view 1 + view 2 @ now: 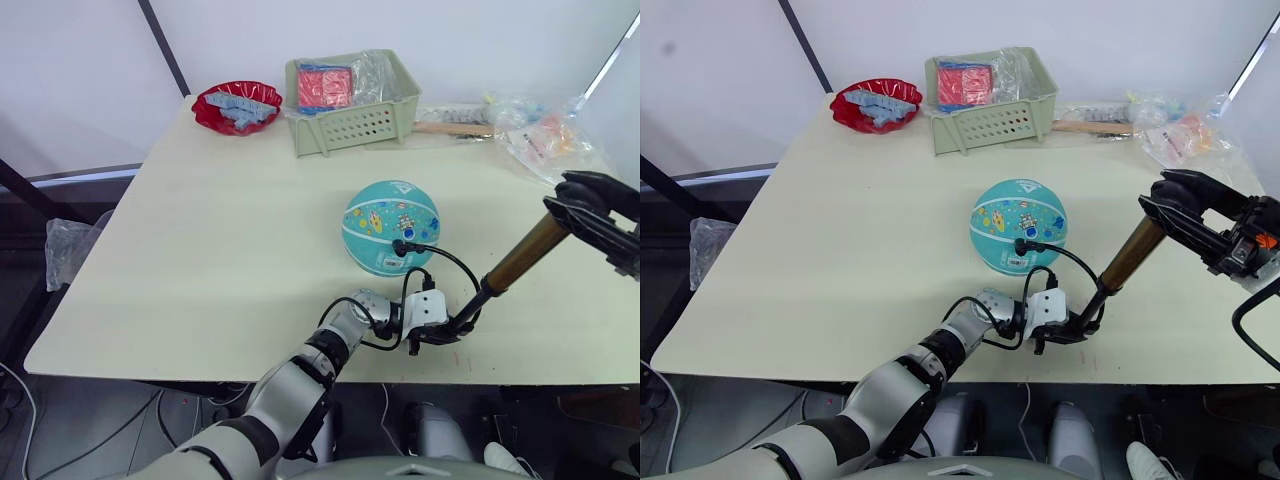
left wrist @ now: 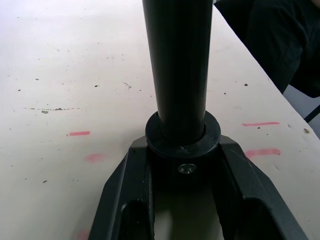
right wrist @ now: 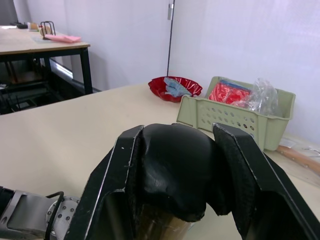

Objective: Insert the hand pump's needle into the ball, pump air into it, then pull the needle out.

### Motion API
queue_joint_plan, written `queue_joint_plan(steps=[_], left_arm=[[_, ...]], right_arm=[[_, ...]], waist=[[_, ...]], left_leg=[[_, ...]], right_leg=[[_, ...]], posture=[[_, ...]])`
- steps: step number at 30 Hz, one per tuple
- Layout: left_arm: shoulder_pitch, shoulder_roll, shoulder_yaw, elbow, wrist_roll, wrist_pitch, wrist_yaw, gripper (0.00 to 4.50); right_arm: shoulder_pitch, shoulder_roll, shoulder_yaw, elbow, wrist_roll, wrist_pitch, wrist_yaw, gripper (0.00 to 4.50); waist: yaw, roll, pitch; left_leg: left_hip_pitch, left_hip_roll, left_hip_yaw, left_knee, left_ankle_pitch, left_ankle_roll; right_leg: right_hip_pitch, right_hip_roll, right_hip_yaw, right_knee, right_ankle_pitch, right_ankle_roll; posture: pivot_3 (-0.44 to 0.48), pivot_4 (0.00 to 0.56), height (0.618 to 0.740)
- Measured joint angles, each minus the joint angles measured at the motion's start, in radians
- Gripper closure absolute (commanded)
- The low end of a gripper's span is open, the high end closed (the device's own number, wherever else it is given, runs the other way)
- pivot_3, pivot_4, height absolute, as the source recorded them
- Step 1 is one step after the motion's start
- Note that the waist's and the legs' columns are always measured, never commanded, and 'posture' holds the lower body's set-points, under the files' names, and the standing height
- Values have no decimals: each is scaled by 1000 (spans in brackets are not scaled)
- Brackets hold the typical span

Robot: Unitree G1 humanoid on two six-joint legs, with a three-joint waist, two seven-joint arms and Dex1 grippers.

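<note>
Pale beige table [image 1: 220, 250], white walls [image 1: 90, 60], grey floor [image 1: 90, 420], second dark-legged table [image 3: 35, 42]

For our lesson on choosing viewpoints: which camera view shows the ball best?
The left eye view: the whole ball shows on the table, with the hose fitting plugged into its side. The right eye view shows much the same. The wrist views face the pump instead.

Even, bright indoor light falls on the pale cream tabletop [image 1: 230, 230]; shadows are soft. Close to each hand, the black pump parts look clear in the wrist views.
</note>
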Motion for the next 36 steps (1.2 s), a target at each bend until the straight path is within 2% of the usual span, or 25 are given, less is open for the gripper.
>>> queue_joint_plan(steps=[4, 10, 17, 25, 30, 36], left_arm=[[3, 4, -1, 2, 4, 0, 6, 3466], [6, 5, -1, 6, 4, 0, 9, 3466], [8, 6, -1, 12, 6, 1, 11, 3466], [8, 6, -1, 13, 6, 2, 12, 3466], [7, 7, -1, 13, 6, 2, 12, 3466], [1, 4, 0, 12, 2, 2, 6, 3466]], right_arm=[[74, 68, 64, -13, -101, -59, 31, 2854], [104, 138, 174, 0, -225, -135, 55, 2854], [162, 236, 316, 82, -402, -287, 98, 2854], [185, 287, 416, 173, -519, -389, 121, 2854], [186, 295, 420, 172, -524, -404, 120, 2854], [167, 235, 344, 118, -430, -289, 94, 2854]], waist=[[-2, -4, -5], [-2, -4, -11], [-3, -8, -17], [-3, -5, -19], [-3, -4, -19], [-1, 1, -16]], left_leg=[[1, 0, 0, 0, 0, 0], [2, 2, -1, 0, 0, 0], [3, 2, -1, 0, 0, 0], [4, 3, -1, 0, 0, 0], [4, 3, -1, 0, 0, 0], [1, 2, -1, 0, 0, 0]], right_leg=[[0, 0, 0, 1, 0, 0], [0, 2, 0, 1, 0, 0], [0, 3, 0, 1, 0, 0], [1, 4, 0, 2, 0, -1], [1, 4, 0, 2, 0, -1], [-1, 3, 0, 2, 0, -1]], posture=[[0, 150, 738], [0, 150, 738], [0, 150, 738], [0, 150, 738], [0, 150, 738], [0, 150, 738]])
